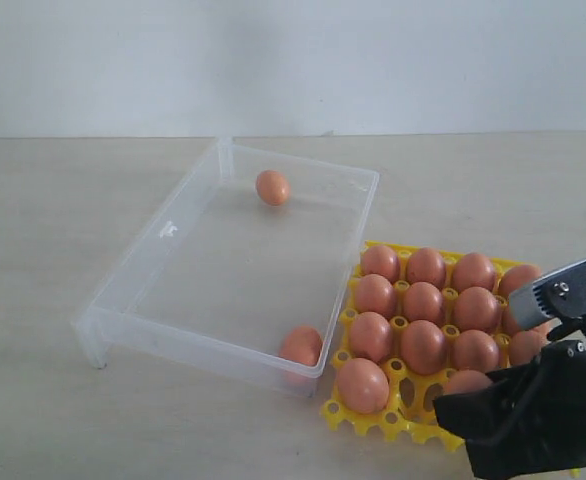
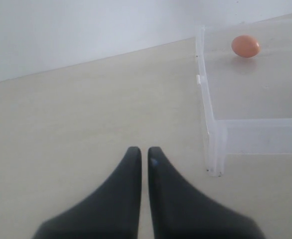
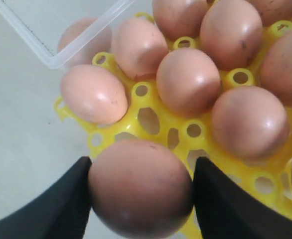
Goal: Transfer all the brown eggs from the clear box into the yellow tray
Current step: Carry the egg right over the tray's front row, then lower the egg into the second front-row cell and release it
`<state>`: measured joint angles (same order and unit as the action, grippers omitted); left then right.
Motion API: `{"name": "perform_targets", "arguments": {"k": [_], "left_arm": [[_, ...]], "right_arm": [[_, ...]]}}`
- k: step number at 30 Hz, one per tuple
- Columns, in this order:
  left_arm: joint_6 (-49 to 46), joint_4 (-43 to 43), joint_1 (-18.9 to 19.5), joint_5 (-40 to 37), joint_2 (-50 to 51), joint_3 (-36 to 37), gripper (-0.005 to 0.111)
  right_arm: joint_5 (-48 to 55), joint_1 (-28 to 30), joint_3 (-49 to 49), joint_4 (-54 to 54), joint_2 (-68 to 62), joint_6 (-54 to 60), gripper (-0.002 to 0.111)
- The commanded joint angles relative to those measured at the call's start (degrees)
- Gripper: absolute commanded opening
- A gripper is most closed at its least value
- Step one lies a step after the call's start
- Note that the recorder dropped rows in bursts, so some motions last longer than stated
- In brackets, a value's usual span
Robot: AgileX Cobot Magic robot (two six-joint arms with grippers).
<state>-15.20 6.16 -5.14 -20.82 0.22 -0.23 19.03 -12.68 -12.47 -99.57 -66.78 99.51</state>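
A: Where are the small orange-brown oval eggs?

B: Two lie in the shallow transparent plastic box [image 1: 148, 245] on the pale worktop [image 1: 43, 220]. In the exterior view, one [image 1: 272, 187] is near the box's 12 o'clock wall and another [image 1: 301, 346] is in its 5 o'clock corner. The others sit in the bright yellow openwork plastic tray [image 1: 373, 418], just beside the box at its 4 o'clock.

A: And the right gripper [image 3: 142, 167]?

B: Its jaws are spread just enough to clasp one brown egg [image 3: 141, 191] above the tray's 6 o'clock edge.

A: The left gripper [image 2: 144, 152]?

B: Jaws pressed together, holding nothing, over bare worktop beside the box.
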Motion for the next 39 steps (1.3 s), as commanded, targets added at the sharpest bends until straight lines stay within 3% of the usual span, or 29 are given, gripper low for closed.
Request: {"name": "perform_targets", "arguments": {"k": [1, 10, 20, 22, 29, 39], "left_arm": [[0.6, 0.0, 0.2, 0.2, -0.2, 0.2, 0.004], [0.6, 0.0, 0.2, 0.2, -0.2, 0.2, 0.004], [0.6, 0.0, 0.2, 0.2, -0.2, 0.2, 0.004], [0.6, 0.0, 0.2, 0.2, -0.2, 0.2, 0.004], [0.6, 0.0, 0.2, 0.2, -0.2, 0.2, 0.004], [0.6, 0.0, 0.2, 0.2, -0.2, 0.2, 0.004]], "right_arm": [[2.1, 0.1, -2.2, -0.4, -5.5, 1.3, 0.0], [6.0, 0.1, -9.5, -0.4, -15.6, 3.5, 0.0], [8.3, 0.1, -9.8, -0.4, -17.3, 7.2, 0.001], [9.0, 0.1, -9.8, -0.4, -17.3, 7.2, 0.006], [8.6, 0.1, -9.8, -0.4, -17.3, 8.1, 0.042], [7.8, 0.1, -9.8, -0.4, -17.3, 12.6, 0.044]]}}
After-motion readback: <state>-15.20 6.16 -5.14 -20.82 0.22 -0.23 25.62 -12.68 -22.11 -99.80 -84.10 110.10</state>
